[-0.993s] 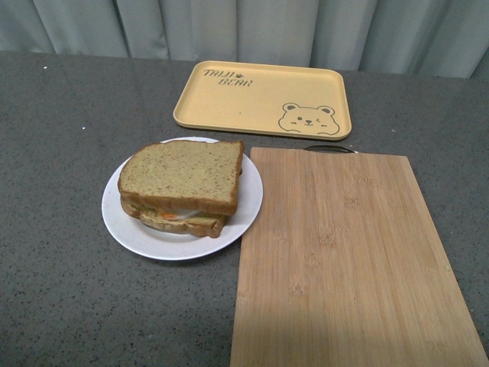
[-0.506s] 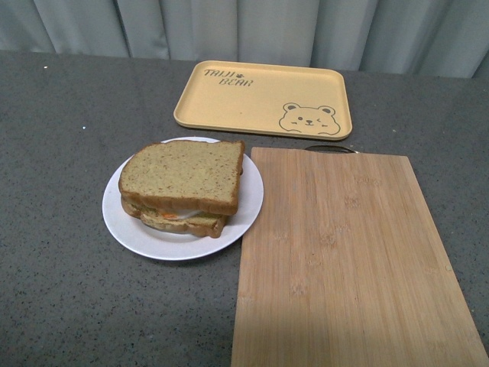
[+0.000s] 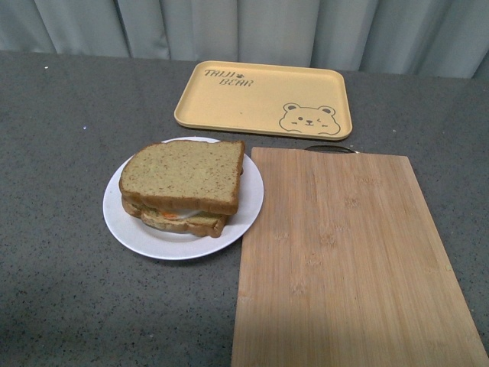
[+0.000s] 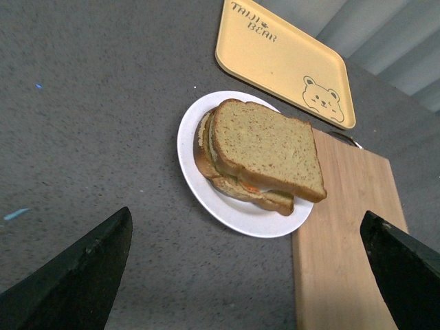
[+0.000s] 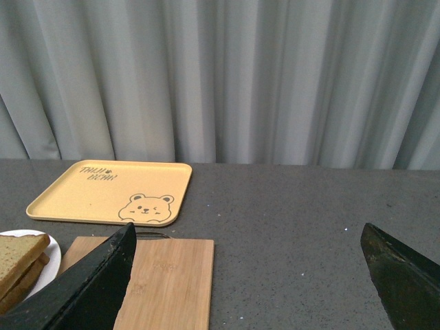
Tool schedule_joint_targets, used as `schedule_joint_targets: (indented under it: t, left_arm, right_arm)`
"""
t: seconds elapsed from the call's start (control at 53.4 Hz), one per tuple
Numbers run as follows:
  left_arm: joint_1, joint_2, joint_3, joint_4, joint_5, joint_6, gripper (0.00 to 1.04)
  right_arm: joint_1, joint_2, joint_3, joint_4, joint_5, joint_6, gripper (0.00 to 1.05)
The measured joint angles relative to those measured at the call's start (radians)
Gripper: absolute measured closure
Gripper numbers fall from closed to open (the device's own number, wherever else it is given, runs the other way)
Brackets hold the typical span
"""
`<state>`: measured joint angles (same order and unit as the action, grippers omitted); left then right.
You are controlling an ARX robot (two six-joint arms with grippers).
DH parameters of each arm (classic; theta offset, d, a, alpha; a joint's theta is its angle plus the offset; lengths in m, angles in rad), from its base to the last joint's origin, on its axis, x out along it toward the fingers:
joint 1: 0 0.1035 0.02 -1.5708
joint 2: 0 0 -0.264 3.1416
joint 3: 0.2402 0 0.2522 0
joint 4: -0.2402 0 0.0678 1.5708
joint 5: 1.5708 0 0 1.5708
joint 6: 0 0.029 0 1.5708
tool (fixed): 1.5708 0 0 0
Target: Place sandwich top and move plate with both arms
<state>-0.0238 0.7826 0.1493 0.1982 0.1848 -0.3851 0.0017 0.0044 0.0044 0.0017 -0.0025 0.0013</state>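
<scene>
1. Brown wholegrain bread: the sandwich top [image 3: 183, 174] is lying flat on the stack, left of centre in the front view. It is sitting slightly askew over the lower slice [image 3: 187, 223], and white and orange filling is showing between them.
2. The plate [image 3: 141, 229], round, white and smooth, is carrying the stack and sitting on the grey speckled tabletop [image 3: 61, 153]. Its right rim is either touching or lying just beside the bamboo cutting board [image 3: 344, 260]; I cannot tell which.
3. A yellow rectangular tray [image 3: 252, 99] with a bear drawing is lying at upper centre.
4. The left end effector [image 4: 245, 214] is hovering short of the plate with its fingers spread wide, gripping nothing. The right end effector [image 5: 247, 227] is spread just as wide and is also holding nothing.
5. Handling, as judged: the bread is looking soft, light and easily crushed, and the askew top slice is likely to slide. The plate is appearing rigid and slippery, with a shallow rim. Opposite rim edges are offering the best hold, one per arm, keeping the plate level.
</scene>
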Motion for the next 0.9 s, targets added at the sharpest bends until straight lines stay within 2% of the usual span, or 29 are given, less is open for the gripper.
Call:
schedule_joint_targets:
  t: [0.169, 0.356, 0.581, 0.9]
  left_arm:
    - [-0.042, 0.445, 0.101, 0.217, 0.008, -0.143, 0.07]
    - [-0.08, 0.778, 0.187, 0.292, 0.023, -0.278, 0.07]
    - [-0.11, 0.986, 0.262, 0.335, 0.076, -0.403, 0.07]
    - [-0.135, 1.146, 0.346, 0.375, 0.078, -0.47, 0.07]
  right_arm:
    - [0.0, 0.0, 0.0, 0.0, 0.0, 0.0, 0.09]
    - [0.0, 0.0, 0.0, 0.0, 0.0, 0.0, 0.09]
    - [0.0, 0.0, 0.0, 0.0, 0.0, 0.0, 0.09]
    - [0.0, 0.0, 0.0, 0.0, 0.0, 0.0, 0.09]
